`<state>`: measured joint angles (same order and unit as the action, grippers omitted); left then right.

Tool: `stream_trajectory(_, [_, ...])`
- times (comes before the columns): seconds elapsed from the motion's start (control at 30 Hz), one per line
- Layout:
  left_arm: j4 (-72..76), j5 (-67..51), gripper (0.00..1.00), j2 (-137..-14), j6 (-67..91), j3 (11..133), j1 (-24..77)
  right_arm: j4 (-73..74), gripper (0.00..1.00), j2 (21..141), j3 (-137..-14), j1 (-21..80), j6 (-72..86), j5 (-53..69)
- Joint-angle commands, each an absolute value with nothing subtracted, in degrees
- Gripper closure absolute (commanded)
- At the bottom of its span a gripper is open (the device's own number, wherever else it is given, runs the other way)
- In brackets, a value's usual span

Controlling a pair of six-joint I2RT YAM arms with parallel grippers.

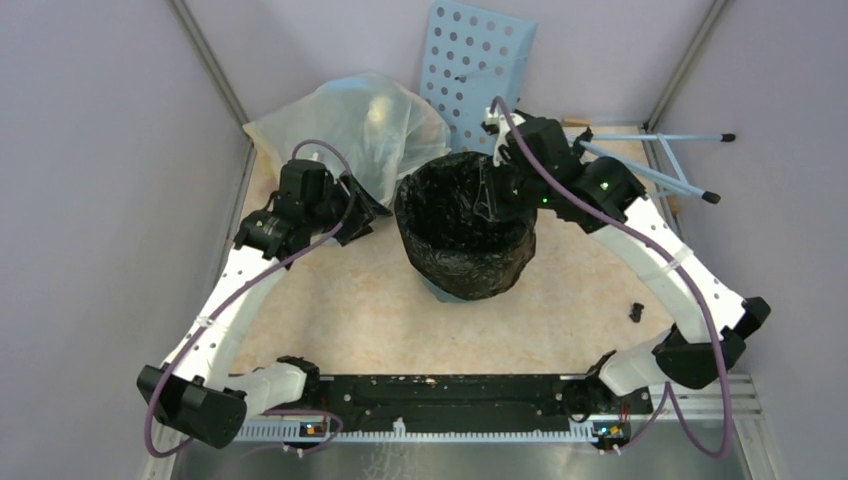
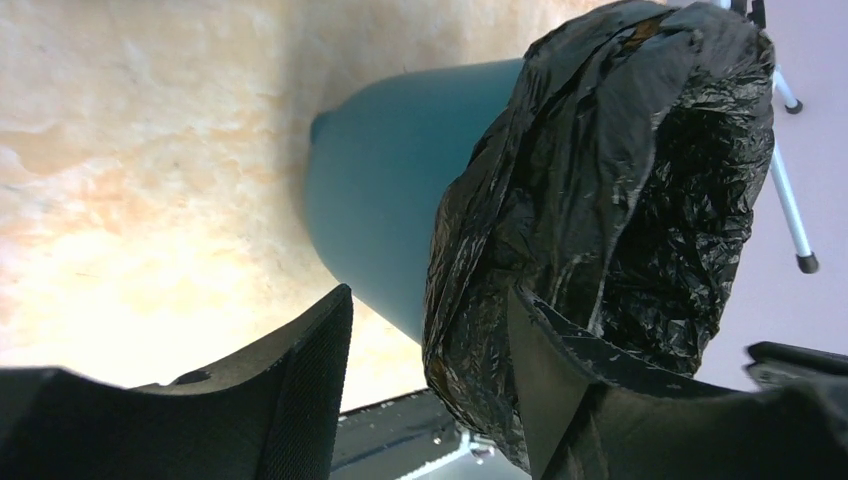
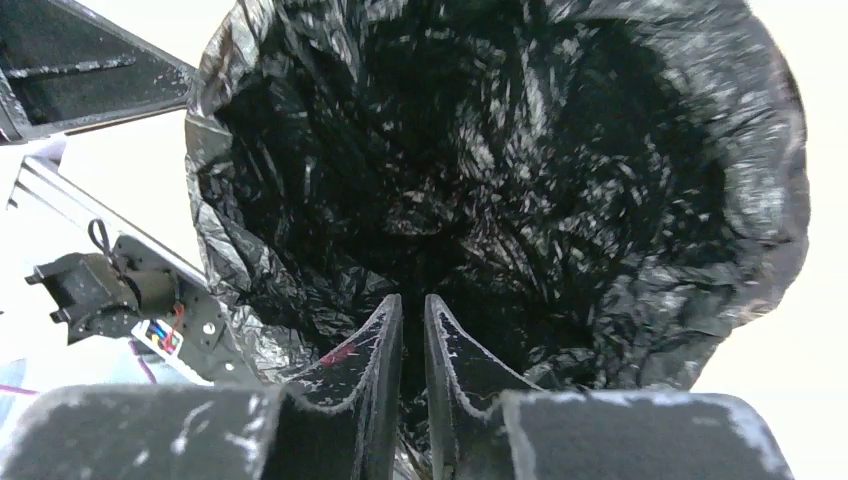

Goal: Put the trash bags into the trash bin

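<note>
The trash bag (image 1: 455, 250) is lining the trash bin (image 2: 390, 190) at the centre of the top view. Its black film is spreading down inside and folding over the rim, leaving only the teal base showing. The right gripper (image 3: 412, 305) is in the bag's opening, fingers almost together. The left gripper (image 2: 430, 300) is hanging left of the bin, fingers apart, gripping nothing. A translucent bulging bag (image 1: 350, 120) is lying at upper left.
</note>
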<state>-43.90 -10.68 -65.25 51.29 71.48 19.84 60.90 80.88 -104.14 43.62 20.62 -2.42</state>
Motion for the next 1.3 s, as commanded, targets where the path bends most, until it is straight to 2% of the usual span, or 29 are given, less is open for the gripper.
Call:
stream_trajectory(0.0, [-34.22, -17.50, 0.36, -63.77, 55.26, 67.54, 19.32, 56.95, 0.89, 82.47, -102.43, 45.75, 20.40, -2.36])
stream_trajectory(0.1, [-32.63, -17.22, 0.36, -63.31, 55.05, 66.28, 19.23, 56.54, 1.00, 84.48, -101.63, 46.07, 19.43, -1.60])
stream_trajectory(0.63, [-27.77, -17.01, 0.35, -66.72, 51.10, 61.68, 18.72, 50.15, 1.00, 92.52, -90.82, 46.74, 17.58, -0.92])
stream_trajectory(0.87, [-27.41, -17.21, 0.34, -69.61, 47.61, 58.90, 18.62, 57.12, 1.00, 98.35, -91.73, 51.05, 13.49, -10.74])
stream_trajectory(1.27, [-22.87, -20.73, 0.35, -72.86, 46.32, 54.19, 18.54, 51.78, 1.00, 101.42, -83.20, 50.33, 19.98, -4.15])
